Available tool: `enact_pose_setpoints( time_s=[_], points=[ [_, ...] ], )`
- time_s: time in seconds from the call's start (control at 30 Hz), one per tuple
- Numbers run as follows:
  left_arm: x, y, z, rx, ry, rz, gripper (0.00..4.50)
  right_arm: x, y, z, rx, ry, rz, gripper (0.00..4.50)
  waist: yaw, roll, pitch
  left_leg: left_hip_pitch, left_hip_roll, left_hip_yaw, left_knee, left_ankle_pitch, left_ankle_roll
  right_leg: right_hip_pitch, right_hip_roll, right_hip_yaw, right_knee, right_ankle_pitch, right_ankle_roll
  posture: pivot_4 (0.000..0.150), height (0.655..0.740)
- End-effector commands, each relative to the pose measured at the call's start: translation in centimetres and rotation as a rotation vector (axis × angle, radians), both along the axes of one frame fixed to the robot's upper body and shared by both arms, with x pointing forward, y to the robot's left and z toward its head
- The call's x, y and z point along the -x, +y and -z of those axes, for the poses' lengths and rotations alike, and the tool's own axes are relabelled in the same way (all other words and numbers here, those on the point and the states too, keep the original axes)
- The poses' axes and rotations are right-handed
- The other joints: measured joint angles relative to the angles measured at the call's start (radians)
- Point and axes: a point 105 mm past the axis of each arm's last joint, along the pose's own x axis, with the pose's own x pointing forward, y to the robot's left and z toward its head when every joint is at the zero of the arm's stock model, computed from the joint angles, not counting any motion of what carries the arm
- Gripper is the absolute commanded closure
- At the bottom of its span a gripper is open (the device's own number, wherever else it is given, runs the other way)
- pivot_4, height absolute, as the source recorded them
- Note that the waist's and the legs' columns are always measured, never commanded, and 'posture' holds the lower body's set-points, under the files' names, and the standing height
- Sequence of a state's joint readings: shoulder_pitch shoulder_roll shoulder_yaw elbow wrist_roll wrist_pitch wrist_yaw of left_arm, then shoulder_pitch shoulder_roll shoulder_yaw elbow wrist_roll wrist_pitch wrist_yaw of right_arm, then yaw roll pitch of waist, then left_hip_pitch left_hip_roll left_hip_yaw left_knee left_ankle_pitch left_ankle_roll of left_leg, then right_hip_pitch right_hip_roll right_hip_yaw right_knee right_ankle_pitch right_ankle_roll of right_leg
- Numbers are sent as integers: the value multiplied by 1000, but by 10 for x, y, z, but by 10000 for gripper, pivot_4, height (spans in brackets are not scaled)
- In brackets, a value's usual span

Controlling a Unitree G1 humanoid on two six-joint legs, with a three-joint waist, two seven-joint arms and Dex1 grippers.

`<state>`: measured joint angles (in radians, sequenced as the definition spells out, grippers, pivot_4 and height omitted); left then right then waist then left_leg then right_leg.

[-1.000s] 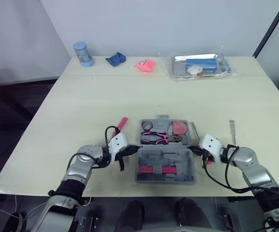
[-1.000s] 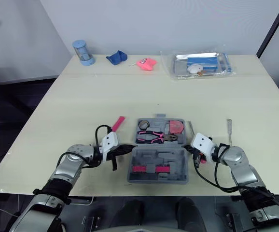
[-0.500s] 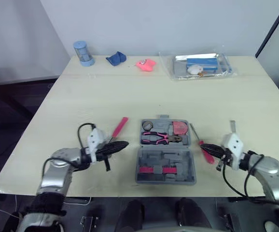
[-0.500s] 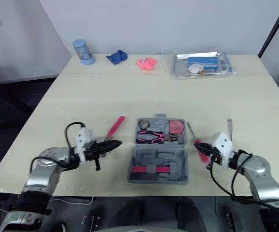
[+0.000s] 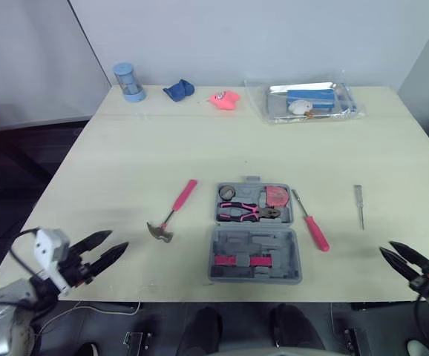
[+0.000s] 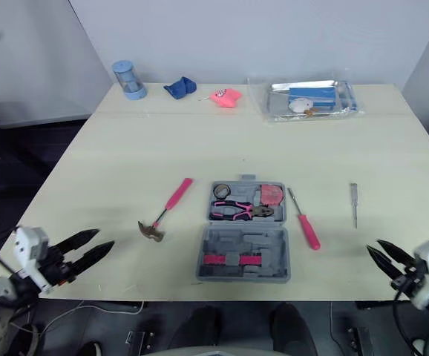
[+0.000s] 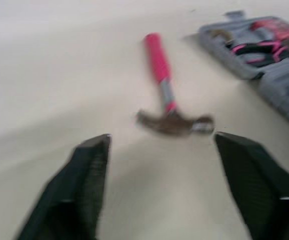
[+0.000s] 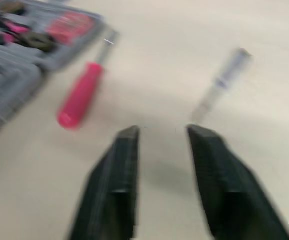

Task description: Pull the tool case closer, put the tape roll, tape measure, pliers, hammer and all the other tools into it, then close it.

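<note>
The counter (image 5: 125, 148) bears the open grey case (image 5: 287, 256) at the middle of its front edge. The left hand (image 5: 118, 239) hangs at the front left corner with its arm mostly cut off by the frame. Its fingers (image 7: 87, 175) are spread wide, empty, and aimed toward the hammer (image 5: 171, 212). The right hand (image 5: 387, 247) is at the front right corner, its arm likewise cut off, its fingers (image 8: 117, 180) a narrower gap apart and holding nothing.

The hammer lies left of the case and apart from it; the left wrist view brings out its claw head. A pink screwdriver (image 5: 311, 222) lies just right of the case. Farther right is a thin silver tool (image 5: 358, 205), its kind hard to tell.

The case's far half holds pliers (image 5: 248, 212), a tape measure (image 5: 277, 196) and a dark roll (image 5: 226, 192). A pink piece in the near half is too small to name.
</note>
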<state>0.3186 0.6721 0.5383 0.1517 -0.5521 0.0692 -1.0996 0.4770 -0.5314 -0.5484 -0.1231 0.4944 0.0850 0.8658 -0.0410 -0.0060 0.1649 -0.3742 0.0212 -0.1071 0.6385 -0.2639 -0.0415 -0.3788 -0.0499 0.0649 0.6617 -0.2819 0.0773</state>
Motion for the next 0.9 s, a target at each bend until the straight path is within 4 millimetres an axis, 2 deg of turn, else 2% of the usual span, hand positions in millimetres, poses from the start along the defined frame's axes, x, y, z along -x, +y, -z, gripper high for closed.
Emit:
enact_pose_setpoints(
  time_s=[0.03,0.1,0.13,0.23,0.4,0.57,0.63,0.73,0.83,0.9],
  points=[
    [11,13,-5,-18,-32,-62,0,12,-21,-8,-8,-48,94,10573,0,-1,0,1,0,1,0,0,0,0,0,0,0,0,0,1500,7400],
    [19,18,-2,-18,-22,-90,0,20,-29,-3,-17,-30,138,1819,0,-1,0,1,0,1,0,0,0,0,0,1,0,-2,-2,1500,7400],
    [20,20,-1,-19,-21,-97,0,24,-31,0,-14,-19,145,792,0,-1,0,1,0,1,0,0,0,0,0,1,0,-1,-2,1500,7400],
    [21,20,-2,-19,-28,-101,0,27,-31,4,-14,-4,146,792,0,-1,0,1,0,2,-1,0,0,0,0,1,0,-1,-1,1500,7400],
    [17,14,-11,-34,-61,-54,0,14,-18,-8,-10,-30,113,792,-1,-1,0,3,0,3,-1,0,0,0,0,2,0,-1,-2,1500,7400],
    [12,-4,-24,-54,-85,96,0,-15,5,-27,-13,-71,85,792,-1,-1,0,3,1,4,-2,0,0,0,0,3,0,0,0,1500,7400],
    [10,-15,-29,-65,-85,202,0,-31,15,-34,-28,-78,87,792,0,-1,0,3,1,4,-2,0,0,0,0,3,0,0,0,1500,7400],
    [-5,-36,-48,-71,-130,360,0,-62,34,-46,-27,-95,98,792,4,-1,0,3,1,4,-2,0,0,0,0,3,0,0,0,1500,7400],
    [-16,-56,-63,-87,-173,494,0,-84,41,-48,-32,-71,155,792,2,-2,1,2,1,3,-1,0,0,0,1,3,1,0,0,1500,7400],
    [-22,-71,-72,-85,-200,561,0,-95,39,-44,-23,-58,213,792,2,-2,1,2,0,3,-1,0,0,0,1,3,1,1,0,1500,7400]
  ],
)
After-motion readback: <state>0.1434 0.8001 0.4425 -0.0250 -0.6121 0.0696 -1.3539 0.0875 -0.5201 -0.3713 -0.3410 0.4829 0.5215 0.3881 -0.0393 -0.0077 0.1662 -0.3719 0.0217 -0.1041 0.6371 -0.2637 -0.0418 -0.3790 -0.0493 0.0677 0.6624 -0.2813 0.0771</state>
